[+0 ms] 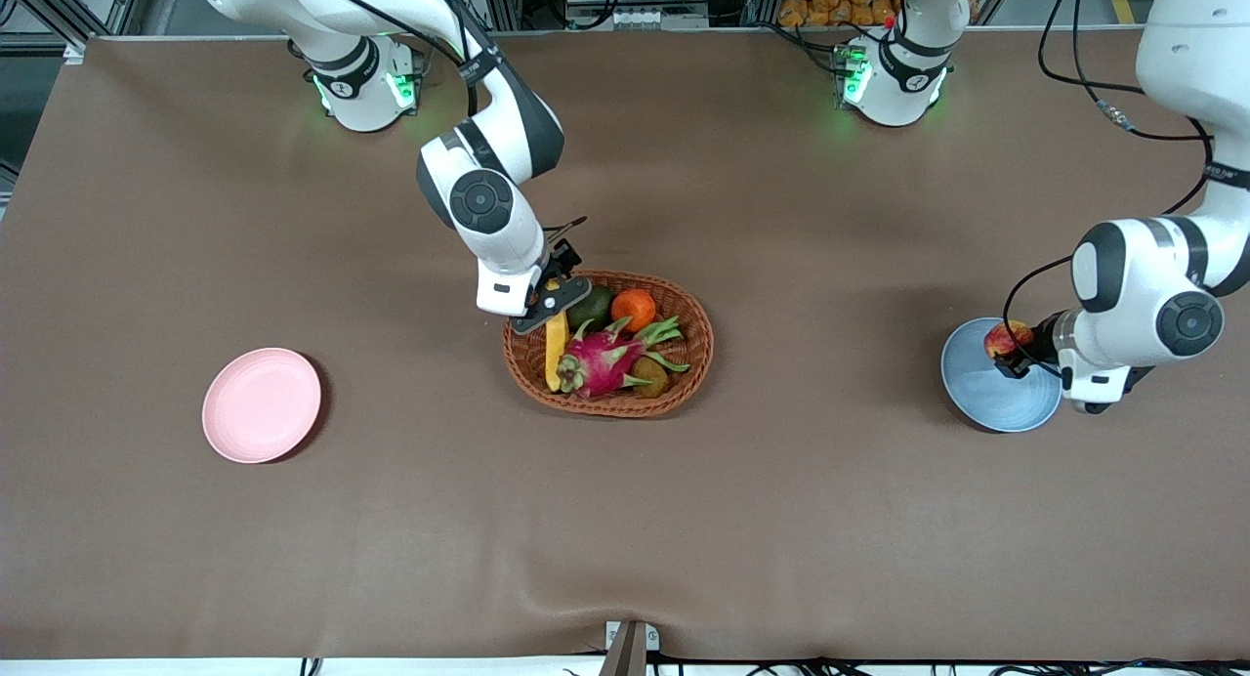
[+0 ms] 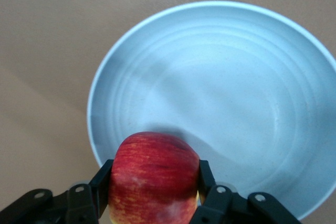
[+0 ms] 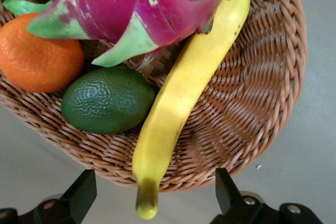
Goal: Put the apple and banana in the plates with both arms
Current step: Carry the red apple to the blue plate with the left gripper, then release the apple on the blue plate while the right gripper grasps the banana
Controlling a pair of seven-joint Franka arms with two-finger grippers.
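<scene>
My left gripper (image 1: 1014,356) is shut on the red apple (image 1: 1007,339) and holds it over the rim of the light blue plate (image 1: 1006,402). In the left wrist view the apple (image 2: 153,178) sits between the fingers above the plate (image 2: 236,93). My right gripper (image 1: 553,300) is open over the basket's rim, above the banana's stem end. The yellow banana (image 1: 556,348) lies in the woven basket (image 1: 691,359); in the right wrist view the banana (image 3: 181,98) has its stem over the rim, between the open fingers (image 3: 81,195). The pale pink plate (image 1: 261,404) is empty.
The basket also holds a pink dragon fruit (image 1: 604,359), an orange (image 1: 635,308), a dark green fruit (image 1: 590,306) and a brown one (image 1: 648,374). The basket stands mid-table between the two plates.
</scene>
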